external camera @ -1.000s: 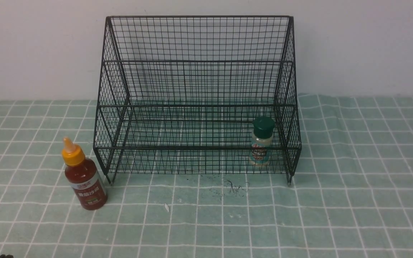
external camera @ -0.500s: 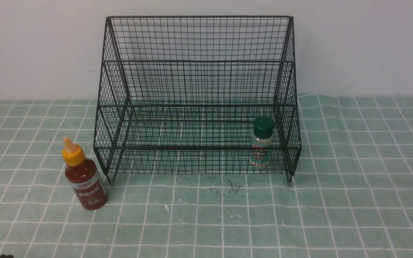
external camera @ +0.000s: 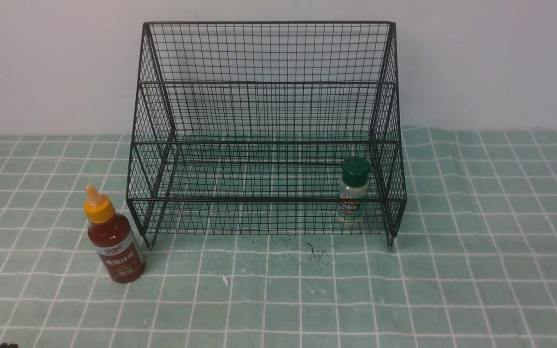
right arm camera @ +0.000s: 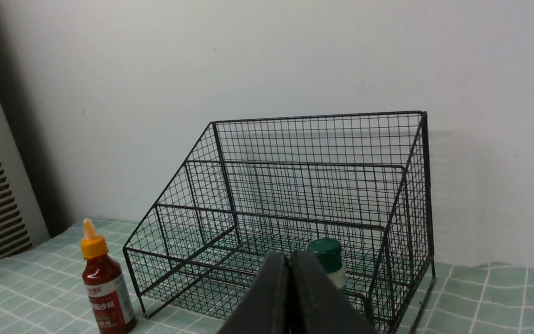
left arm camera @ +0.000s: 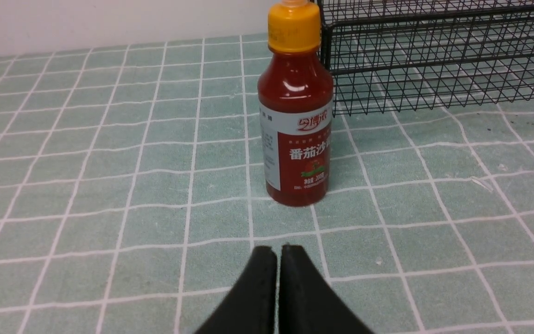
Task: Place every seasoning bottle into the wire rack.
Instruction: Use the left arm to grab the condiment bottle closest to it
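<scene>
Red sauce bottle (left arm camera: 297, 139) upright ahead of left tool (left arm camera: 278, 249), untouched, jaws together

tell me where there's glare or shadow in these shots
Left wrist view: white glare sits high on the red sauce bottle; the left gripper is featureless black. Right wrist view: the wire rack throws a soft shadow on the wall. Front view: even light.

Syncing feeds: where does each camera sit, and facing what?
Front: between the arms, facing the black wire-mesh rack; hardly any robot shows.
Left wrist: low over the green checked cloth, facing the red sauce squeeze bottle; shut left fingers.
Right wrist: higher, facing the rack; shut right fingers partly hide the green-capped clear shaker jar.
All share rack and bottle.
</scene>
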Robot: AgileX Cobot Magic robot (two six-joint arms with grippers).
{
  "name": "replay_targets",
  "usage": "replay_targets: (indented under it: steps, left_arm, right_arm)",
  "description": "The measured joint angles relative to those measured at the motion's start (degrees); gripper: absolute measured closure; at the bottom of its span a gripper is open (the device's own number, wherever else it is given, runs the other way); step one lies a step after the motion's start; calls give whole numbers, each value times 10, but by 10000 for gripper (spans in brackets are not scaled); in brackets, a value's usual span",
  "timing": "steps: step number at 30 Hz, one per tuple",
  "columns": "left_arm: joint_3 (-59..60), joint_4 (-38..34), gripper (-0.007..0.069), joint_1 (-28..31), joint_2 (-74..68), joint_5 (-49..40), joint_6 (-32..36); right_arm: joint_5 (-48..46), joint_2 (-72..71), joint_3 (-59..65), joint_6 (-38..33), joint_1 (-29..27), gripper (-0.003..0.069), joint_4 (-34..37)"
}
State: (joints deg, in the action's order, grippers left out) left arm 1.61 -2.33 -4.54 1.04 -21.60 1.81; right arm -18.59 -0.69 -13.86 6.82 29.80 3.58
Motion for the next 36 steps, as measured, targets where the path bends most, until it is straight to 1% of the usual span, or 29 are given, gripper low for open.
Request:
replay_targets:
  steps: [2,5,7,9,10,11,13,17,18,22,36]
  left_arm:
    - [0,0,631,0,0,0,0]
    - [0,0,631,0,0,0,0]
    - [0,0,631,0,0,0,0]
    - [0,0,631,0,0,0,0]
    - [0,0,631,0,0,0,0]
    - [0,0,631,0,0,0,0]
    - [0,0,631,0,0,0,0]
    - [0,0,631,0,0,-1,0]
    - [0,0,631,0,0,-1,0]
    - [0,0,631,0,0,-1,0]
    - [0,0,631,0,0,-1,0]
  right_arm:
    - [0,0,0,-55,0,673,34]
    - [0,0,10,-86,-2,673,44]
    - [-1,0,25,-96,-23,673,40]
    - [-3,0,45,-99,-63,673,35]
    - [-7,0,63,-101,-106,673,33]
    - [-9,0,76,-101,-125,673,33]
    - [-13,0,117,-103,-190,673,31]
    - [-32,0,150,-103,-274,673,29]
    - [-33,0,150,-103,-284,673,29]
    - [-35,0,150,-103,-298,673,29]
    - [-35,0,150,-103,-298,673,29]
